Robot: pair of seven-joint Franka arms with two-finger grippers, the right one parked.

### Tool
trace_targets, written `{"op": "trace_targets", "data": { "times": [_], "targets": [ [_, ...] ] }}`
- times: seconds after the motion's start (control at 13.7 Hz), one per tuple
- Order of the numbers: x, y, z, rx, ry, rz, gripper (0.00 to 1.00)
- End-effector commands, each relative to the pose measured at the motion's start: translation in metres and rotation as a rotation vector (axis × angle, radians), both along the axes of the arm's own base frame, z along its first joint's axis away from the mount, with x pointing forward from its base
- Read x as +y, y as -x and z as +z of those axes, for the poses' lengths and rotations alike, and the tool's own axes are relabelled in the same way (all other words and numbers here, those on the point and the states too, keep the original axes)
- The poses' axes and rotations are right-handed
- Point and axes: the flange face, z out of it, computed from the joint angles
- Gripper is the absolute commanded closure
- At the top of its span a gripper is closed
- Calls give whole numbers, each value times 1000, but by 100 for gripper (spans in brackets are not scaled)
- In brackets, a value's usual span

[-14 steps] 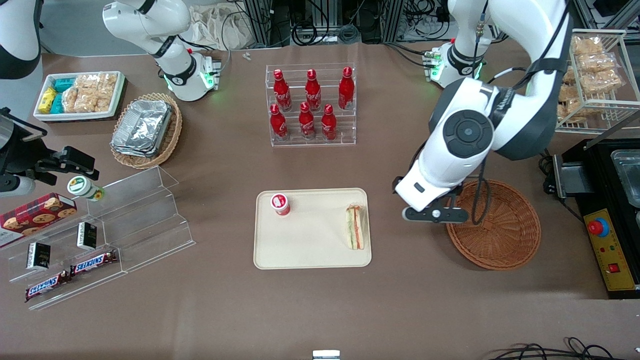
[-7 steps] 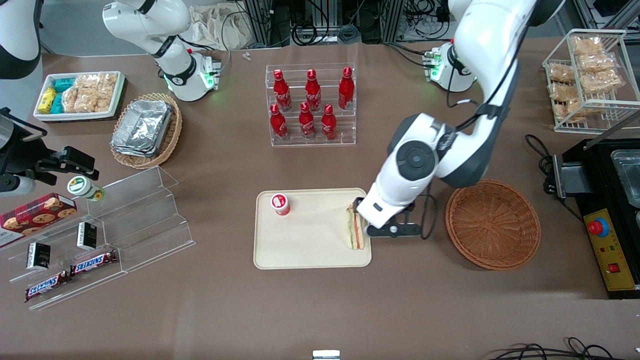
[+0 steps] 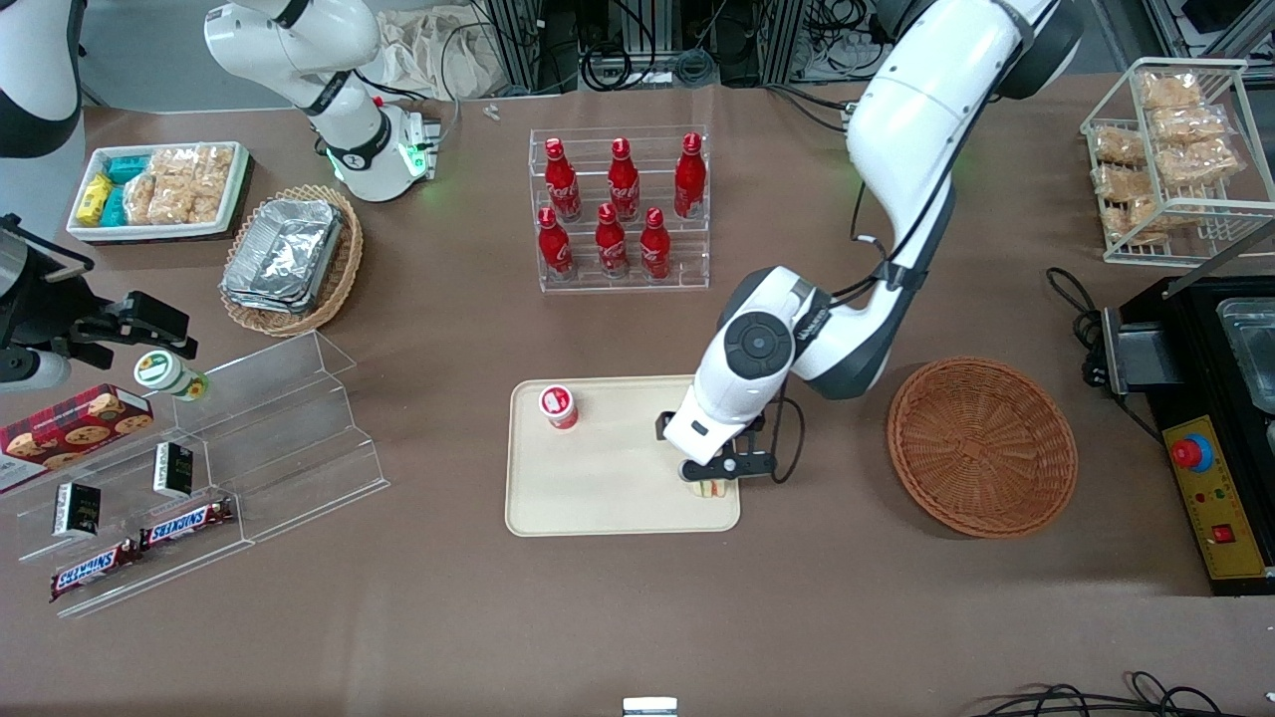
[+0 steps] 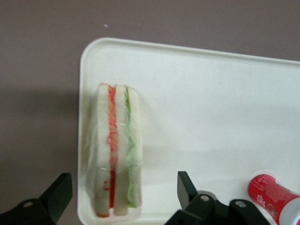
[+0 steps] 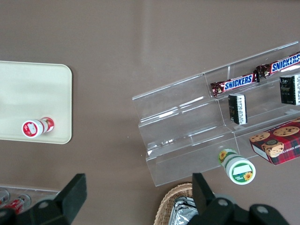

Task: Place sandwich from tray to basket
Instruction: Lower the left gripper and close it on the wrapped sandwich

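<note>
And here's the gripper (image 3: 732, 463), over the tray (image 3: 608, 503), at the edge that faces the working arm's end of the table! Its fingers (image 4: 61, 194) are spread apart, nothing clamped, and look at that: the wrist view has the sandwich (image 4: 117, 150) framed between them, a gap showing along each of its long edges. Whether the fingertips are level with it, I can't tell. The sandwich lies on the tray, white bread with a red layer and a green one, under clear wrap; in the front view just one end peeks out from under the gripper, nearer the front camera.

Sharing the tray, a small red can (image 3: 558, 406) stands away from the fingers, toward the parked arm's end. Swing the other way, toward the working arm's end, and there's the brown wicker basket (image 3: 981, 448), apart from both fingers and tray. Farther that way comes a black machine (image 3: 1175, 344) with a yellow panel (image 3: 1220, 508). Red bottles (image 3: 689, 179) fill a clear rack (image 3: 618, 285), farther from the front camera than the fingers. And well apart from them, toward the parked arm's end, a stepped rack (image 3: 289, 448) carries chocolate bars (image 3: 184, 523) and a cookie box (image 3: 75, 433).
</note>
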Motion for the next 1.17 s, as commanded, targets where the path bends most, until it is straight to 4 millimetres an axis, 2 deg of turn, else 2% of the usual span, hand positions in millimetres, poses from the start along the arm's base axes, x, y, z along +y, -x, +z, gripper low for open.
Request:
{"op": "trace_targets", "data": {
  "times": [0.0, 0.22, 0.37, 0.59, 0.66, 0.8, 0.95, 1.1],
  "targets": [
    [-8, 0, -22, -9, 4, 32, 1],
    [-4, 1, -39, -1, -21, 21, 2],
    [2, 4, -49, -12, -58, -3, 11],
    [9, 2, -51, -5, -69, -3, 31],
    [12, 2, -51, -3, -72, -1, 44],
    [20, -2, -42, 12, -86, 11, 68],
    [23, 4, -13, 48, -124, 7, 92],
    [32, 7, 13, 80, -144, 21, 94]
  ]
}}
